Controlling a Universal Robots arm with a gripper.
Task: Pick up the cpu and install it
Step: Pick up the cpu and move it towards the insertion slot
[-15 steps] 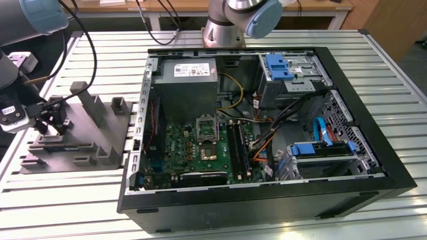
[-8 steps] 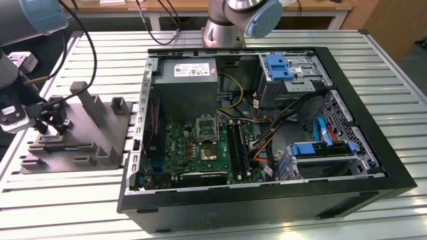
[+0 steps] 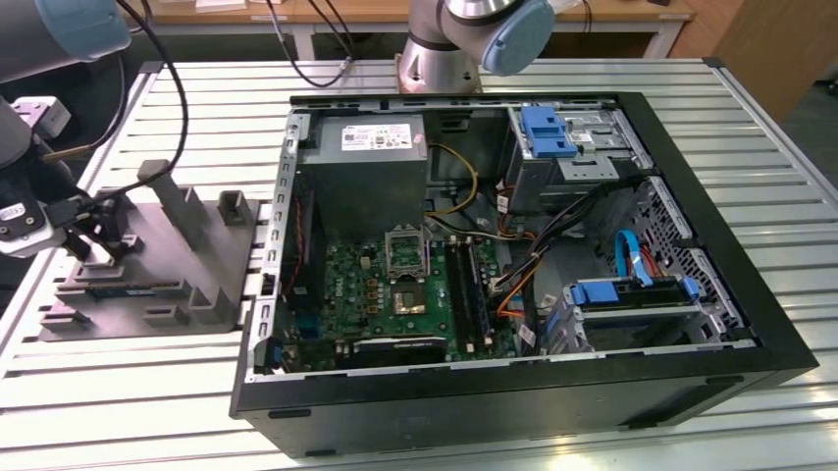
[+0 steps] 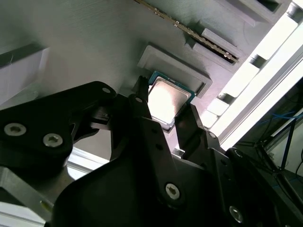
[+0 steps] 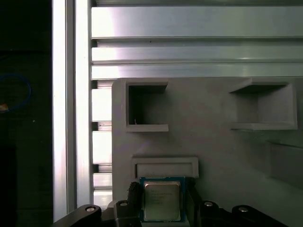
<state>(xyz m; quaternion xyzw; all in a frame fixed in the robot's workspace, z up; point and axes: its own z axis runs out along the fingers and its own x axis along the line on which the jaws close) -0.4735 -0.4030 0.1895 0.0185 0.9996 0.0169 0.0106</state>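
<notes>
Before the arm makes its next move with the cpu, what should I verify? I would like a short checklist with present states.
1. cpu centred at the gripper, in both wrist views: ok.
2. Grip closed on the cpu: ok.
3. cpu level, metal top up, at the grey tray: ok.
4. Computer case open, motherboard exposed: ok.
5. Socket free to receive it: cannot tell.

Slatted alu table (image 3: 772, 167), wood desk (image 3: 615, 14) behind
</notes>
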